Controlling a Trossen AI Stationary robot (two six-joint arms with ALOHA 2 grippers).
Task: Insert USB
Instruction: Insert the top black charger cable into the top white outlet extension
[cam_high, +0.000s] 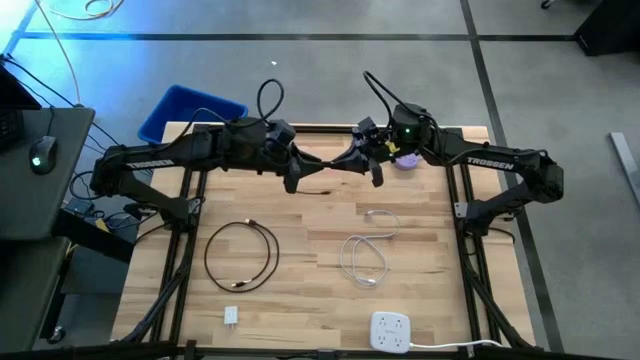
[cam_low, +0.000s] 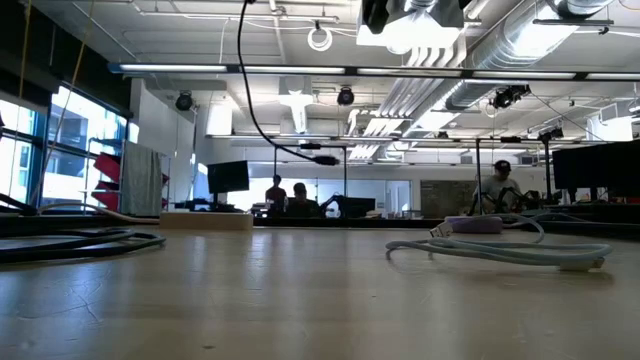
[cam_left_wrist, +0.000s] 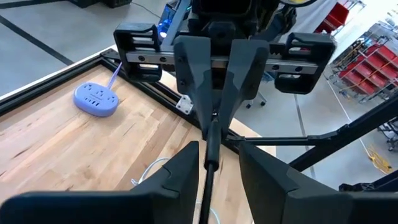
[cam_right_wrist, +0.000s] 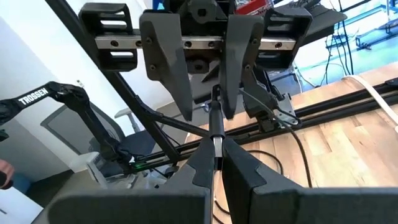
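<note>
Both dark arms meet in mid-air above the far middle of the pale wooden plank surface (cam_high: 300, 290), their hands facing each other. The left hand (cam_high: 297, 178) has its fingers spread wider than the thin black cable (cam_left_wrist: 210, 163) running up between them, so whether it grips is hard to say. The right hand (cam_high: 372, 168) is narrowed onto the same black cable — in its wrist view the cable's tip, with a short silver-looking plug, sits pinched between the finger ends (cam_right_wrist: 214, 158).

Well below them the rest lies loose on the wood: a coiled black cable loop (cam_high: 240, 255) on the left, a tangled white cable (cam_high: 368, 250) toward the middle, a small white wall plug (cam_high: 231, 316) near the front edge, and a white multi-socket power strip (cam_high: 391, 330) at the front right. A lilac oval power hub (cam_left_wrist: 96, 99) rests by the far edge — just beside the right arm.
</note>
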